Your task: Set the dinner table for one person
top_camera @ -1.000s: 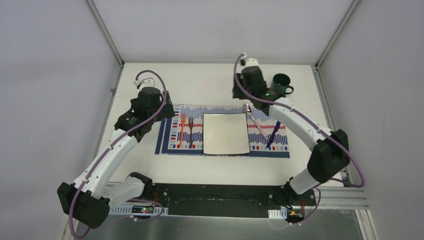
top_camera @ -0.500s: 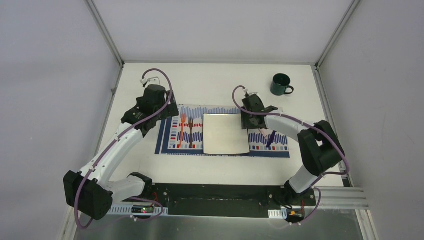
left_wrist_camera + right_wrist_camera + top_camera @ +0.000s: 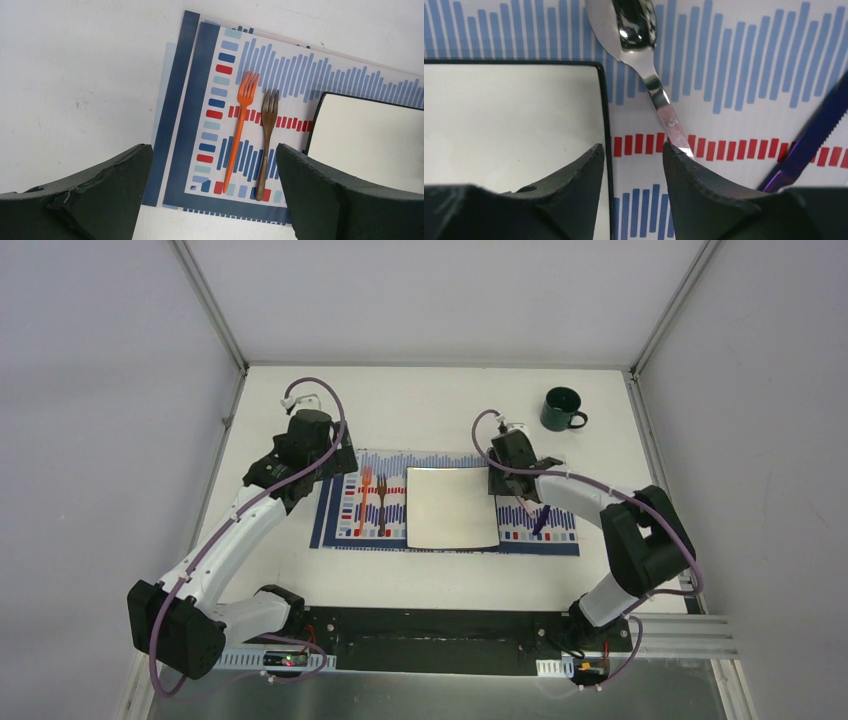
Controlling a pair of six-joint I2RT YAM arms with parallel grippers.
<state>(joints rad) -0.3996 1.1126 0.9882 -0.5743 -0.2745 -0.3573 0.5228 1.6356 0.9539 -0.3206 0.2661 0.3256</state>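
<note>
The right gripper [image 3: 633,150] has come down from beyond the far right corner of the plate [image 3: 509,115] to its right edge. The spoon [image 3: 650,80] now lies flat there.

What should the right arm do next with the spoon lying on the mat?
Probably lift the right gripper straight up. Its jaws stand apart with nothing between them. The spoon lies on the placemat between the plate and the knife, with its handle right by one finger, so a sideways move could nudge it.
</note>
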